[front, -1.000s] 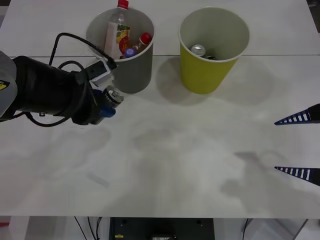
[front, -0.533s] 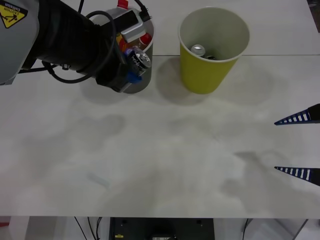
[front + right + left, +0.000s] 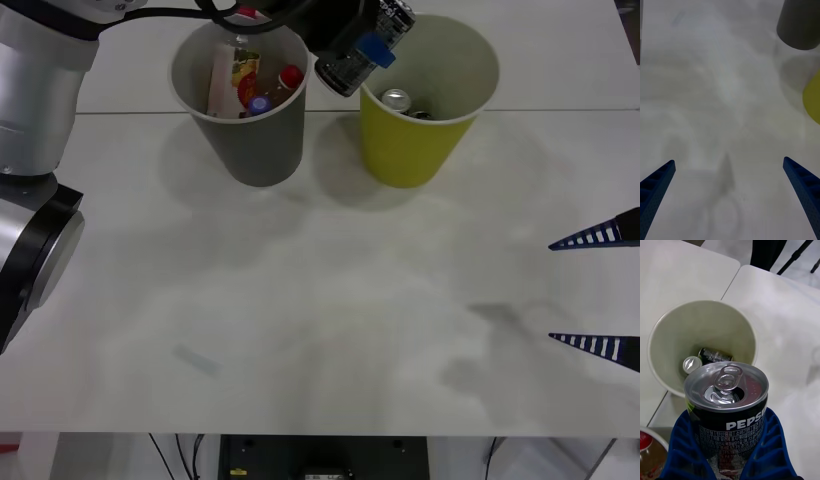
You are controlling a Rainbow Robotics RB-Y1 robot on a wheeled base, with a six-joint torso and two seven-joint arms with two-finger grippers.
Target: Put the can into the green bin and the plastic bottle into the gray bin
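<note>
Left gripper [image 3: 365, 45], pinching the can [image 3: 727, 403], hovered at green bin's [image 3: 415, 150] 9 o'clock rim; next, centre and release; right gripper [image 3: 600, 292] idled, spread

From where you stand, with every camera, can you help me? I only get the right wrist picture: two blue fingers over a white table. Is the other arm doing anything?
Observer: Yes. The left gripper is shut on the can, held up beside the green bin.
Operator: Is that bin empty?
Observer: No, the left wrist view shows two cans lying at the bottom.
Operator: And the gray bin?
Observer: The gray bin holds red-capped bottles. The right gripper waits open at the table's right edge.
</note>
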